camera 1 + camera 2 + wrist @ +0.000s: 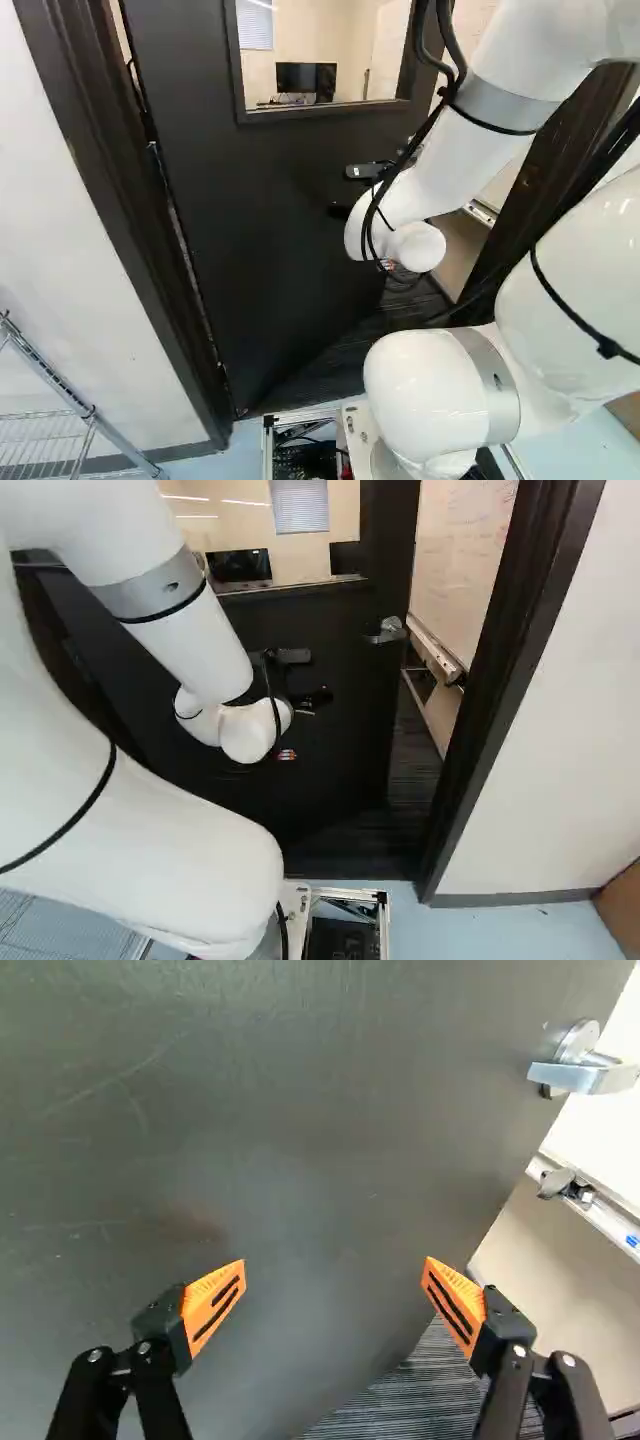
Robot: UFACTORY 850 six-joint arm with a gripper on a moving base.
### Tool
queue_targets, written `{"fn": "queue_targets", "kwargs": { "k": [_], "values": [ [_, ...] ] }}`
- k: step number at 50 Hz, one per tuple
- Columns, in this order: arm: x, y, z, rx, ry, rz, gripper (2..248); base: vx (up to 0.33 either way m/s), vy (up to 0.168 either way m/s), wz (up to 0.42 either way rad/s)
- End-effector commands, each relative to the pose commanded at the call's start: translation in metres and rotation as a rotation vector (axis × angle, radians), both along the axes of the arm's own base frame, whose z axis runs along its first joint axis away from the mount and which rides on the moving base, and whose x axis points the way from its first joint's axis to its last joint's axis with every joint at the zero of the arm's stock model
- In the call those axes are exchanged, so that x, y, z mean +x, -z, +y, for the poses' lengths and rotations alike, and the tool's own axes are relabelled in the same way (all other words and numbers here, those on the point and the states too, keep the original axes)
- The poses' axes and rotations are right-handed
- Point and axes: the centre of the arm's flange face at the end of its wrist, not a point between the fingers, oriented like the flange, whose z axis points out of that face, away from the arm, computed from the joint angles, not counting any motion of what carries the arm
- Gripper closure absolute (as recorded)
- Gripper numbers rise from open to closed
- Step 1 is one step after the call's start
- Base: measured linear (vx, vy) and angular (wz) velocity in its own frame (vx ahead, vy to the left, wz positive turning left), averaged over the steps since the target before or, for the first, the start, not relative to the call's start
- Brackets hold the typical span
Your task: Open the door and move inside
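Likely to push straight ahead on the door (300, 1140), upright, ajar just beyond the handle (580, 1075) and directly before the gripper (336, 1263); spread wide, pinching nothing, aimed lower than the handle and to its hinge side, probably without need of turning it

one door (270, 230) | one handle (590, 1072) | one arm (455, 160) | two orange pads (213, 1305) | one whiteboard (460, 560) | one wire rack (90, 412)

No lettering or number is showing legibly; faint marks are running across the large white rectangular whiteboard (455, 570), too small to read.
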Motion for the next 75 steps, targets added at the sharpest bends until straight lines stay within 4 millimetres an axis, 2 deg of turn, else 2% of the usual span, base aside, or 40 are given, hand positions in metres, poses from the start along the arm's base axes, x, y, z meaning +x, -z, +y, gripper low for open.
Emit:
{"fn": "queue_targets", "kwargs": {
  "k": [28,75],
  "values": [
    [0.001,0.000,0.001,0.001,-0.002,0.000,3,0.001,0.000,0.000],
    [0.020,-0.002,0.015,0.054,0.049,0.004,3,0.000,0.000,0.000]
  ]
}}
